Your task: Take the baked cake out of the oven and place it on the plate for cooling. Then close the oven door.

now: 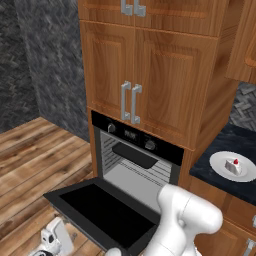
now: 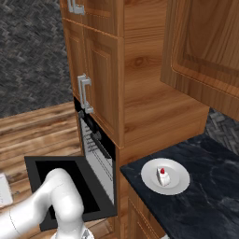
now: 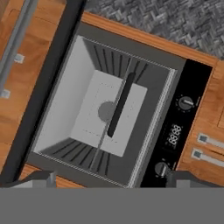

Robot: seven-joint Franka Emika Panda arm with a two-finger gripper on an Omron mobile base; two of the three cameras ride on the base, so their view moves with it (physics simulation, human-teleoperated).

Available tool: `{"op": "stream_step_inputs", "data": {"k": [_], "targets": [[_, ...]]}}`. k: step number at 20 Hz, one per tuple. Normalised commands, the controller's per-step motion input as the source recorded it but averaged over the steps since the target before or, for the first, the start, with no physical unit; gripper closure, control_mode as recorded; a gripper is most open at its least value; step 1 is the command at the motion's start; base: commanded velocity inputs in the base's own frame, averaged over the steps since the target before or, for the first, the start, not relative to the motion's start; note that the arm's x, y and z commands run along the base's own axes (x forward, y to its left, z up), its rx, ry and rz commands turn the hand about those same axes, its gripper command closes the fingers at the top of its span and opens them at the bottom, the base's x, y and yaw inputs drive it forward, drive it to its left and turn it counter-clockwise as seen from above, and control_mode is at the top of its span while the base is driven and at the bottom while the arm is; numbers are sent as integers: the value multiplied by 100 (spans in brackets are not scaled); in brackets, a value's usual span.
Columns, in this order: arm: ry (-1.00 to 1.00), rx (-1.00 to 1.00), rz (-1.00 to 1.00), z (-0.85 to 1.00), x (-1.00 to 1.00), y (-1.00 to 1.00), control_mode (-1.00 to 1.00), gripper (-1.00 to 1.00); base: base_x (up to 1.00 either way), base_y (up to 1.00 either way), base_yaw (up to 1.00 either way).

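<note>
The gripper [image 3: 109,181] was seen with jaws apart and empty, low before the dropped oven door [image 1: 107,212]. That door remained to be lifted by its front edge. Beyond, the cake [image 2: 163,177] rested on the plate [image 2: 151,183].

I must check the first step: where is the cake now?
The cake sits on the white plate on the dark counter, right of the open oven.

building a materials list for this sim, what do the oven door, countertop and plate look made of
Oven door: glossy black, glass-like panel, flat and dark.
Countertop: dark mottled stone look, maybe granite, with pale veining.
Plate: plain white, smooth, ceramic-looking with a shallow rim; the cake sits on it.
</note>
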Motion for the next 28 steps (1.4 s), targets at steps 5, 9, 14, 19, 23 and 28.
{"op": "stream_step_inputs", "data": {"k": [5,9,14,19,23,28], "targets": [[0,-12,0,-81,5,3,-100,-100,0,0,0],[0,-12,0,-74,0,22,-100,-100,0,0,0],[0,-12,-1,-58,0,49,-100,-100,0,0,0],[0,-12,-3,-48,0,56,-100,-100,0,0,0],[0,-14,-5,-59,1,57,-100,-100,0,0,0],[0,-15,-6,-80,11,53,-100,-100,0,0,0]]}}
